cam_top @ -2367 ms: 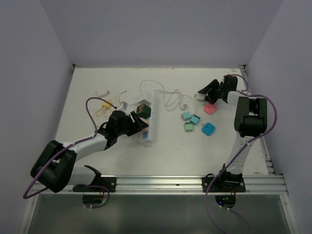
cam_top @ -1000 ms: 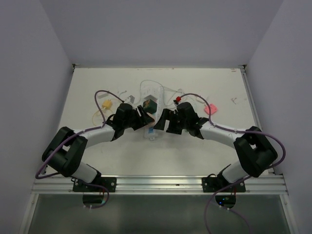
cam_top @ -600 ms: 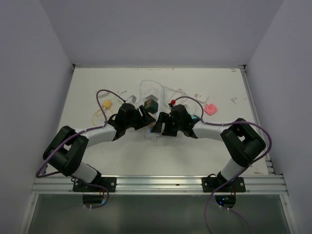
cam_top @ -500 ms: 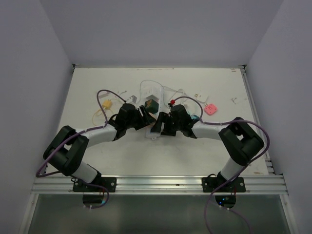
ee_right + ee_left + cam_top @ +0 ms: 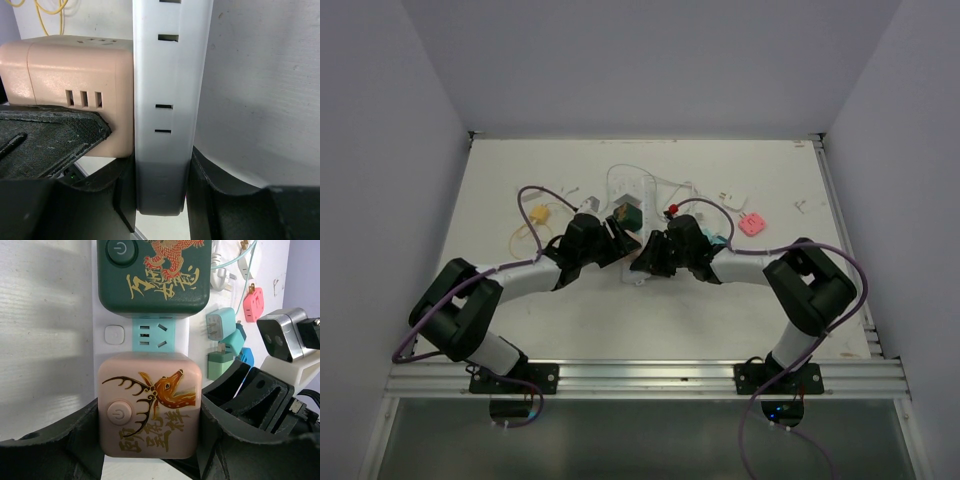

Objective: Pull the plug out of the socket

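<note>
On the pink plug (image 5: 150, 405), the top face carried a power sign on a round button (image 5: 119, 413), a brown stag drawing, and gold Chinese characters too stylised to read. On the green plug (image 5: 152, 270) were the same power sign, a red beast drawing, and gold characters, likewise unread.

You see a pale pink plug (image 5: 150, 405) with a brown deer (gold lettering too), a dark green plug (image 5: 152, 270), a white socket (image 5: 112, 322).
</note>
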Available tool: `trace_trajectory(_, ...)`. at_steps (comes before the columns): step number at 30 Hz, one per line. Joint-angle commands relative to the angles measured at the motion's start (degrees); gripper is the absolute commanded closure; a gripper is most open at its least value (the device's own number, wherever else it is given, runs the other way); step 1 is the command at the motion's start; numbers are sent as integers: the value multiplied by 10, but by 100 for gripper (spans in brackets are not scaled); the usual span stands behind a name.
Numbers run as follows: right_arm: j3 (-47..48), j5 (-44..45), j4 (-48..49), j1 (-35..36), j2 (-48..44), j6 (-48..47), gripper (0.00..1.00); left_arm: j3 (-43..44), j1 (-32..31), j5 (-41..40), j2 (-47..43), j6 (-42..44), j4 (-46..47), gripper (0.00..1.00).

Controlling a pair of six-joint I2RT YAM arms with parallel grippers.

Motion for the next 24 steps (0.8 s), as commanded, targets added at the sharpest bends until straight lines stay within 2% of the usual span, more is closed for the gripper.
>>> trace_trajectory(1, -3, 66, -33, 0, -7, -27, 100, -7, -10, 3, -21, 4, -3, 90)
trace_trajectory(12, -10, 143, -122, -7, 1, -12, 100, -13, -9, -30, -65, -34, -17, 100)
trace_trajectory(19, -25, 141, -124, -23, 18, -7, 100, -40, 15, -16, -101, -70, 0, 100)
trace_trajectory(24, -28, 159, -135, -28, 15, -9, 100, -41, 29, -11, -140, -64, -18, 100)
